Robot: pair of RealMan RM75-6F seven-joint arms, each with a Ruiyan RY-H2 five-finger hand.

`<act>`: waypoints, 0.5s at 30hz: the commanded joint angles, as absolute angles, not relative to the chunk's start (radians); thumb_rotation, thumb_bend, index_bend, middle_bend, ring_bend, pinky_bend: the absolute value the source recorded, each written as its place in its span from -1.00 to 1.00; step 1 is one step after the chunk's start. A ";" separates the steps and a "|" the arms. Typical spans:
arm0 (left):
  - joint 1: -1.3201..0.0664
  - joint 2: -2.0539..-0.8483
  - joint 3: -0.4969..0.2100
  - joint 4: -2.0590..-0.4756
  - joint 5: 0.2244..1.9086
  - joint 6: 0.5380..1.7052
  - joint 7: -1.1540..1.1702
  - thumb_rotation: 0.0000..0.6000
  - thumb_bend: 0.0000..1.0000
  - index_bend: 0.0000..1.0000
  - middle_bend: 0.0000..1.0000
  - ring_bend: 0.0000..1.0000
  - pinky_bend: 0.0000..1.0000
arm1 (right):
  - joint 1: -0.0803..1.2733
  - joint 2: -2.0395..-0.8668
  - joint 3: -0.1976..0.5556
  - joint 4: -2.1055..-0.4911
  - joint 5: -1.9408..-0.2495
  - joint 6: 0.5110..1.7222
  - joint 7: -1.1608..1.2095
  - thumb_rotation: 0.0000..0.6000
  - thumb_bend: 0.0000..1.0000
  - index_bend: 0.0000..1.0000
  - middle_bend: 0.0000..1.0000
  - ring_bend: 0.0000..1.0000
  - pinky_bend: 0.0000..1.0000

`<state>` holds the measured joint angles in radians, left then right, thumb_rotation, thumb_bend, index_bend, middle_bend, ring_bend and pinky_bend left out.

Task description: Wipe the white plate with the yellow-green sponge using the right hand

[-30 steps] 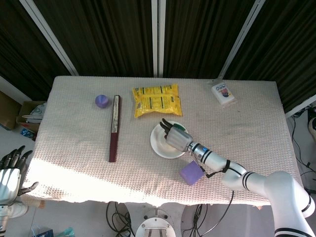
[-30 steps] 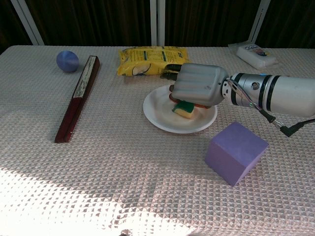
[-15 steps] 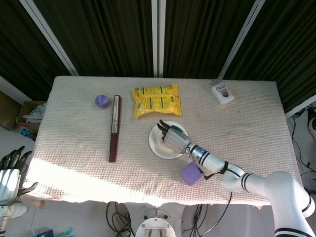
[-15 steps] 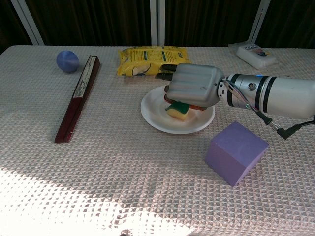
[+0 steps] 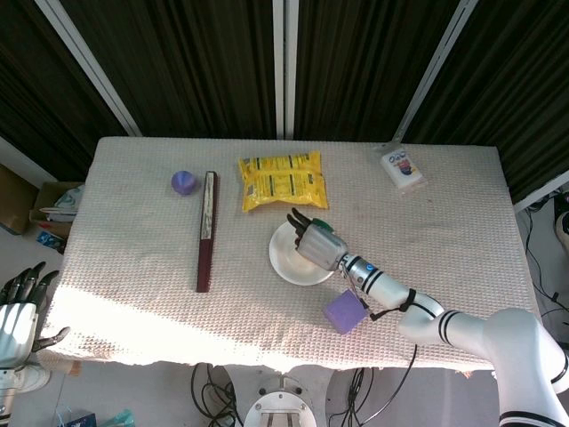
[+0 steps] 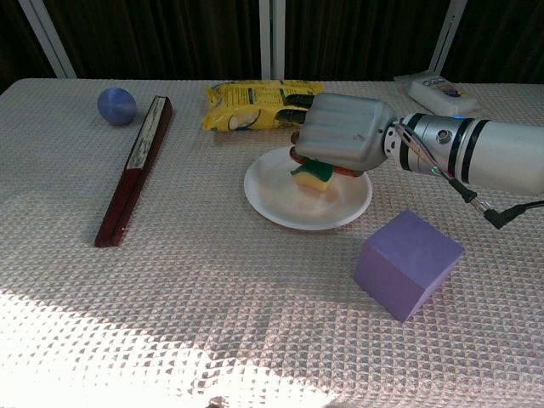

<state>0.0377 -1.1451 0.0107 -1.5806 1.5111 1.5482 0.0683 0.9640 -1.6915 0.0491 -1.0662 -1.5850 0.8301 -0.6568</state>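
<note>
We found the right hand clasping the yellow-green sponge beneath its palm, over the far half of the white plate; the unwiped surface lay nearer us.

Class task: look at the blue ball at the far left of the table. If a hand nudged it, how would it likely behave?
The blue ball looks rounded with nothing propping it, so it would probably roll at a light push. The long dark box lies just beside it and might stop a roll that way. The textured tablecloth may slow it somewhat.
</note>
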 commanded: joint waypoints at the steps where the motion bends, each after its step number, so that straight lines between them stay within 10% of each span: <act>1: 0.041 -1.145 0.012 -1.581 1.509 1.551 0.068 1.00 -0.87 -0.72 -0.95 -0.90 -0.77 | 0.978 -1.716 0.048 -1.057 -1.593 0.822 -0.643 1.00 -0.24 -0.09 -0.29 -0.92 -1.00; 15: 0.046 -1.140 0.015 -1.586 1.515 1.558 0.069 1.00 -0.87 -0.72 -0.95 -0.90 -0.77 | 0.994 -1.760 0.026 -0.948 -1.595 0.786 -0.664 1.00 -0.24 -0.10 -0.29 -0.92 -1.00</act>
<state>0.0463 -1.1405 0.0150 -1.5859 1.5150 1.5579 0.0686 0.9982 -1.7693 0.0254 -0.9444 -1.5980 0.7801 -0.6591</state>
